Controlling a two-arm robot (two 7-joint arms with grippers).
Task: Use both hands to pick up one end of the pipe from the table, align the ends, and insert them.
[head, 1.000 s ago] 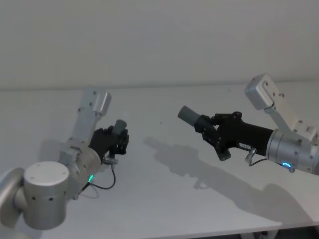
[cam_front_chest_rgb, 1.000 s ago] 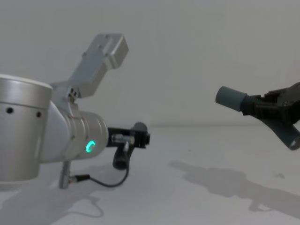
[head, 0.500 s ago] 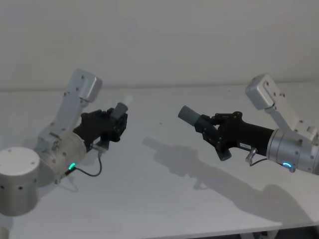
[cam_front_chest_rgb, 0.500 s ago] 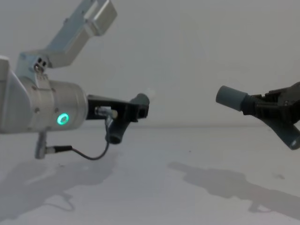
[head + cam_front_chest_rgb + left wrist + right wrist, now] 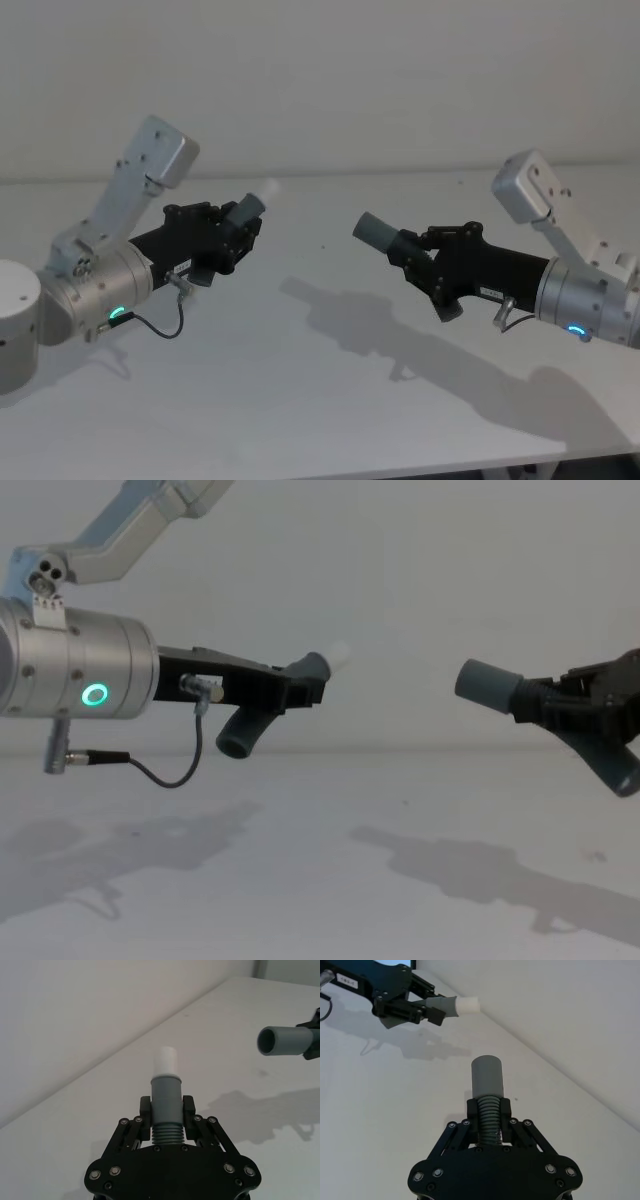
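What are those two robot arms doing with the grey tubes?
The robot holds one bent piece of pipe in each arm, both lifted above the table. The left gripper has its fingers shut on the left pipe piece, which ends in a white plug tip. The right gripper has its fingers shut on the right pipe piece, which ends in an open grey collar. The two ends roughly face each other across a gap and are not joined yet.

Plain pale wall [image 5: 320,80] at the back, soft grey shadows [image 5: 345,322] low before it
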